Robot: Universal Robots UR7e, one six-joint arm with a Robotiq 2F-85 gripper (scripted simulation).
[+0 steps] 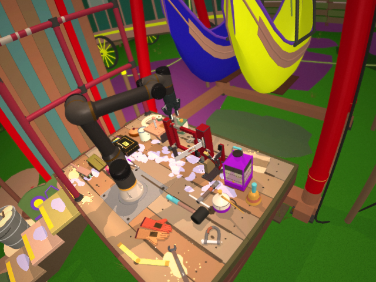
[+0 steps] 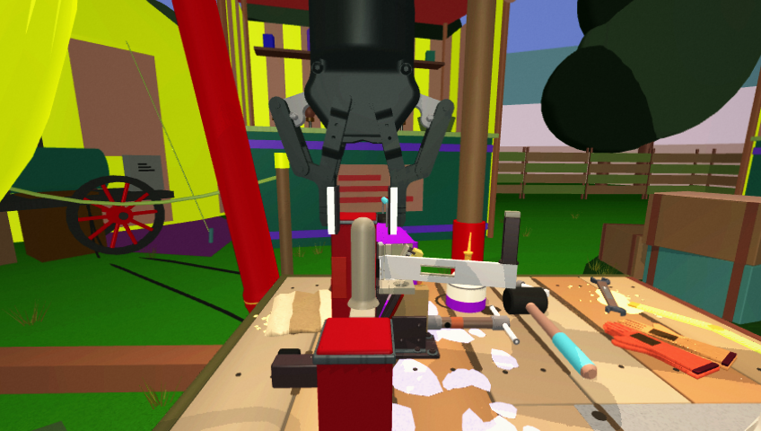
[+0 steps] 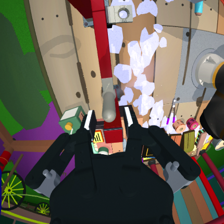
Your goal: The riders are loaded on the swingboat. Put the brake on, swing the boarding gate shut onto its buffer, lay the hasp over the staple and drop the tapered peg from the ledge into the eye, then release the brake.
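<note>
The red boarding gate (image 1: pixel 182 133) stands on the bench between its red posts, and its grey upright handle (image 2: pixel 362 261) rises at the near end of the bar (image 3: pixel 104 49). My gripper (image 2: pixel 362 209) hangs just above that handle's rounded top, open and holding nothing; the wrist camera shows the handle (image 3: pixel 108 109) below and between the fingers. The grey slotted hasp (image 2: pixel 448 269) sticks out level to the right of the gate. The small yellow knob (image 3: pixel 68 126) sits on the green block (image 1: pixel 182 121) at the bench edge. I cannot make out the brake lever with certainty.
The purple can (image 1: pixel 237 168) stands right of the gate, with a mallet (image 1: pixel 189 209), a small drum (image 1: pixel 221 202), a bell (image 1: pixel 254 194), orange gloves (image 1: pixel 153 230) and white paper scraps (image 1: pixel 170 161) spread over the bench. The yellow swingboat (image 1: pixel 267 42) hangs above the far side.
</note>
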